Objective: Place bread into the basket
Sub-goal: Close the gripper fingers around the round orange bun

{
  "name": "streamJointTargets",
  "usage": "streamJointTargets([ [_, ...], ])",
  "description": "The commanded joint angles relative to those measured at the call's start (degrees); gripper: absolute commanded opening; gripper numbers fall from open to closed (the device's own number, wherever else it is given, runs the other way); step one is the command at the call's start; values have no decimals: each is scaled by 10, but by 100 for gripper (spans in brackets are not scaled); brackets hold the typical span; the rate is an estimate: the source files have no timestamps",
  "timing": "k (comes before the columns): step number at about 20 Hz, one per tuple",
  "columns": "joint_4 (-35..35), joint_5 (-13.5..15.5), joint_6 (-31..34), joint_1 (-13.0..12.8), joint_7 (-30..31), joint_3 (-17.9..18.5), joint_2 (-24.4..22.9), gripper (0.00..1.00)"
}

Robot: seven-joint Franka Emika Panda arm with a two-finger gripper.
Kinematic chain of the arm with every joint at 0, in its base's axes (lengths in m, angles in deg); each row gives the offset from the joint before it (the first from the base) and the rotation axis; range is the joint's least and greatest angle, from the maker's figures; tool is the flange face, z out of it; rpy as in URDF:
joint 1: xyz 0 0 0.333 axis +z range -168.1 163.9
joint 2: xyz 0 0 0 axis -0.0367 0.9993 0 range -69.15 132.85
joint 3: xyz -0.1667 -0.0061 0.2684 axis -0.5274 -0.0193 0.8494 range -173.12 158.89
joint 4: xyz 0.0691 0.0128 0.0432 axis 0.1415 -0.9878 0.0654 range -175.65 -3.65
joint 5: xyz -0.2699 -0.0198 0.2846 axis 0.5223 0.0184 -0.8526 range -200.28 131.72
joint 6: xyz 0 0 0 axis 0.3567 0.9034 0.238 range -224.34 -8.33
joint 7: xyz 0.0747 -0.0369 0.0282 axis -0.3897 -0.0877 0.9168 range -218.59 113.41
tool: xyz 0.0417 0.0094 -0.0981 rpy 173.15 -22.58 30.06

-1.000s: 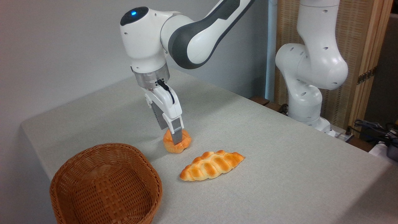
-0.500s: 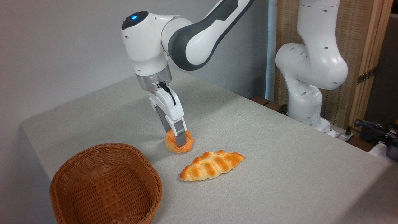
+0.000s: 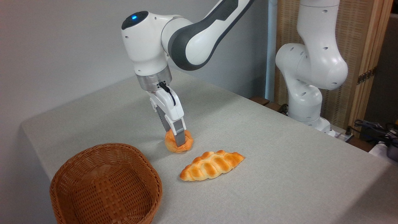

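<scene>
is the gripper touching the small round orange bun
Touching: the camera view shows the gripper fingers pressed against the small round orange bun, which they are just starting to close around.

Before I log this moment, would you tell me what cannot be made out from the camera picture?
- The far finger of the gripper: hidden behind the near finger and the bun.
- The basket: its lower rim is cut off by the bottom edge.
- The arm's upper links: cut off by the top edge.
- The braided loaf: its underside is hidden.
</scene>
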Motion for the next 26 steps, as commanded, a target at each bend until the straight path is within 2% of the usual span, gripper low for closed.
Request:
streamJointTargets([
  [1, -11, -5, -6, -4, -9, 2, -6, 44],
  [22, -6, -5, -5, -4, -8, 8, -7, 28],
  [26, 24, -5, 20, -3, -4, 9, -6, 24],
])
